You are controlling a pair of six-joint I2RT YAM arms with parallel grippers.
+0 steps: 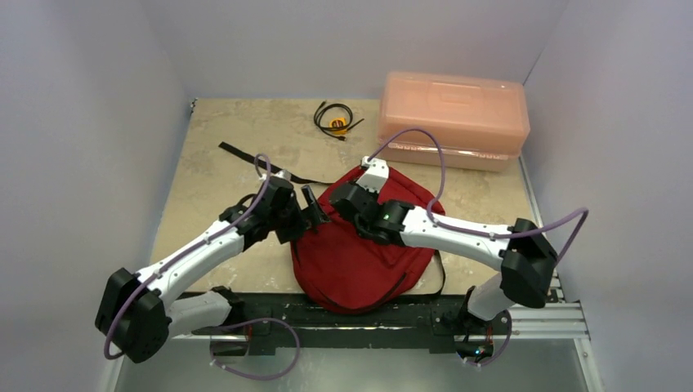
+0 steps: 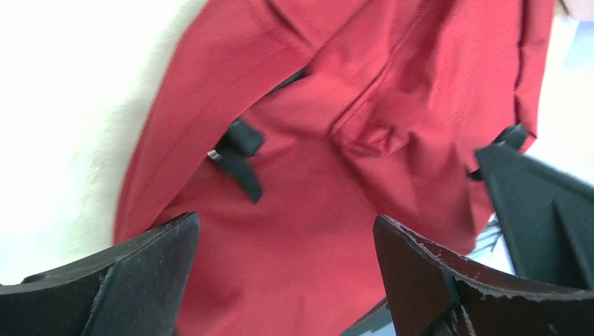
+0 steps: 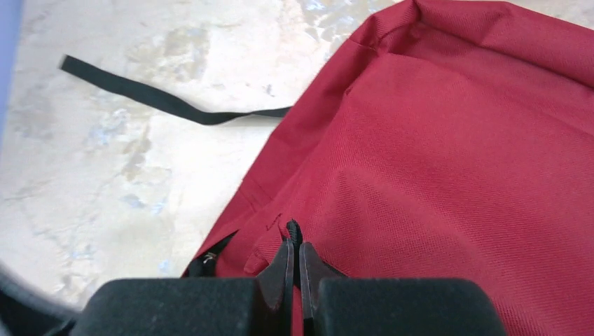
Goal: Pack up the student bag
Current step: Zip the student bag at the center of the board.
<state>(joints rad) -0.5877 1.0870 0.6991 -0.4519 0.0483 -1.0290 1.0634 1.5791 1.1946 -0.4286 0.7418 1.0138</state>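
Note:
The dark red student bag lies flat in the middle of the table, its top toward the far side. My left gripper hovers at the bag's left upper edge, open and empty; in the left wrist view red fabric and a black zipper pull lie between and beyond the fingers. My right gripper is over the bag's upper left part. In the right wrist view it is shut on a black zipper bit of the bag.
A pink translucent plastic box stands at the back right. A coiled black cable with a yellow tag lies at the back. A loose black strap runs left from the bag and also shows in the right wrist view.

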